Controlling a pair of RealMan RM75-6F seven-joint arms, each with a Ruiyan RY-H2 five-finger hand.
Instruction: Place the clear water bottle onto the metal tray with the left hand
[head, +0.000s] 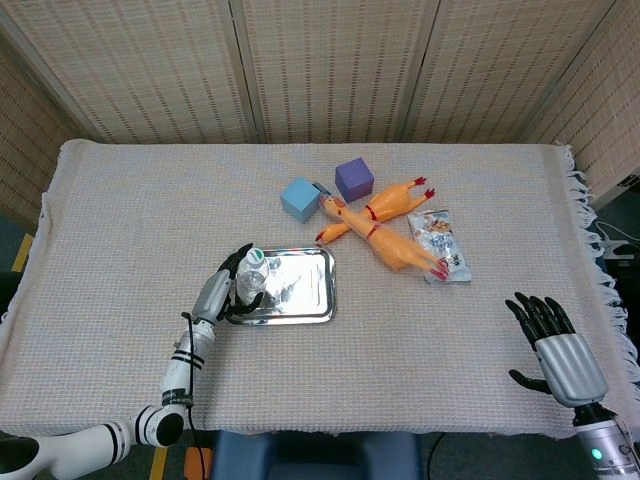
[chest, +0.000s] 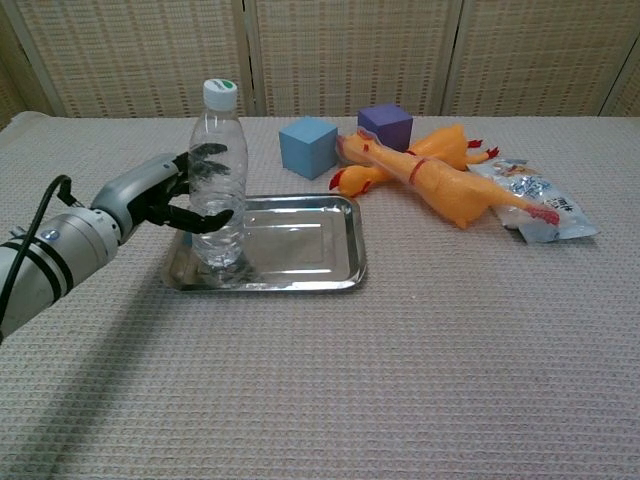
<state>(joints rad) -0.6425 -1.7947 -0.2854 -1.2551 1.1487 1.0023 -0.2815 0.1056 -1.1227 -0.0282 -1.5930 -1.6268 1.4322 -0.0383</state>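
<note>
The clear water bottle (chest: 220, 180) with a white and green cap stands upright on the left end of the metal tray (chest: 300, 245). My left hand (chest: 165, 195) reaches in from the left, and its dark fingers (chest: 215, 218) wrap round the bottle's middle. From above, the bottle (head: 252, 276) stands over the tray's (head: 305, 290) left part with my left hand (head: 222, 290) beside it. My right hand (head: 555, 345) hovers off the table's front right corner with fingers spread and nothing in it.
Behind the tray stand a blue cube (head: 298, 199) and a purple cube (head: 353, 179). Two yellow rubber chickens (head: 385, 235) lie crossed to the right of the tray, with a snack packet (head: 442, 245) next to them. A woven cloth (head: 120, 230) covers the table.
</note>
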